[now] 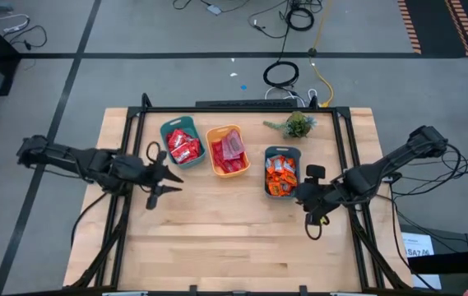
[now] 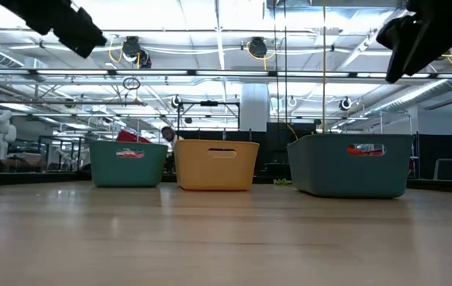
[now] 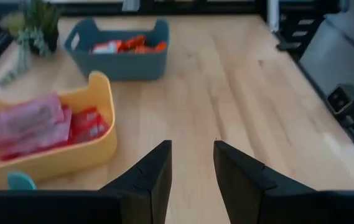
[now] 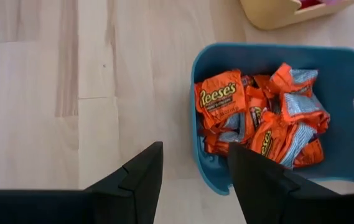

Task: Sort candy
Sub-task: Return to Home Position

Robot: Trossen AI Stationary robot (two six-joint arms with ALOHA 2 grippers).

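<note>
All candy (image 4: 257, 118) lies binned near the desk's (image 1: 234, 238) far edge: light, crinkly, slippery wrappers, likely best pinched by an edge. Fingers of left gripper (image 3: 192, 149) and right gripper (image 4: 195, 152) spread, empty.

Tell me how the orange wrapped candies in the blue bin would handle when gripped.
The orange candies look flat and crinkly, so wrappers probably flex and slip. Piled loosely in the blue bin, neighbours may shift or lift along. Small, so likely light.
</note>
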